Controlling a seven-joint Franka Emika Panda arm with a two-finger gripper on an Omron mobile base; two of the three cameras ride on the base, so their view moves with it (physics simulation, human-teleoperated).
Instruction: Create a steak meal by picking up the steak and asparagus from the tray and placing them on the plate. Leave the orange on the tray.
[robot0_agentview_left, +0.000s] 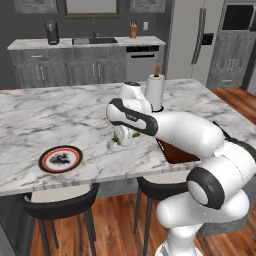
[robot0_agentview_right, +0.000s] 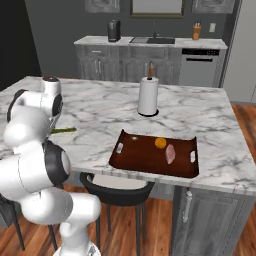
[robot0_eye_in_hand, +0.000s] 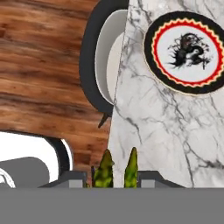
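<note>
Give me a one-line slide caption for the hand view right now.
Gripper holding asparagus between its fingers, above the marble counter, plate ahead.

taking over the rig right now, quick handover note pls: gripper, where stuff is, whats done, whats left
Gripper: shut on the asparagus, green tips poking out between the fingers, carried above the island counter on the plate's side.
Plate: near the counter's front edge, nothing on it.
Tray: holds the steak and the orange.
Done: asparagus lifted off the tray.
Left: set the asparagus on the plate, fetch the steak and plate it too. The orange stays on the tray.
</note>
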